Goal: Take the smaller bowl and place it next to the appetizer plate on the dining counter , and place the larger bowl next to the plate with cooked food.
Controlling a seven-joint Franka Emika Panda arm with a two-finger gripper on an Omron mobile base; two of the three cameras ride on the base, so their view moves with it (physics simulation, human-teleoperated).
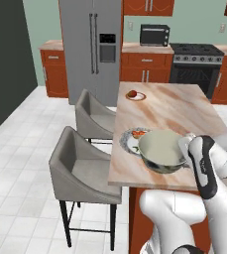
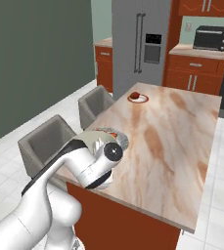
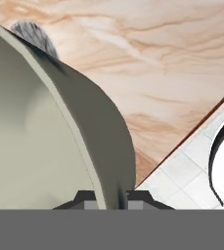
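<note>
My arm (image 1: pixel 211 168) is glossy white, built of rounded, bulging segments, with a black band along its upper link and a dark disc with a pale centre at one joint. My two small fingertips (image 3: pixel 86 197) are dark, blocky and grey-faced.

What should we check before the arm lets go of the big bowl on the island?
1. Grip: hand has a finger on each side of the rim of the big deep cream-inside bowl: ok.
2. Bowl over the beige-pink marbled island top, not past its edge: ok.
3. Bowl beside the patterned plate with cooked food, at its right: ok.
4. Bowl base resting on the top: cannot tell.
5. Clear of the small white plate with a red item at the far end: ok.
6. Bowl overlapping the plate rim: cannot tell.
</note>
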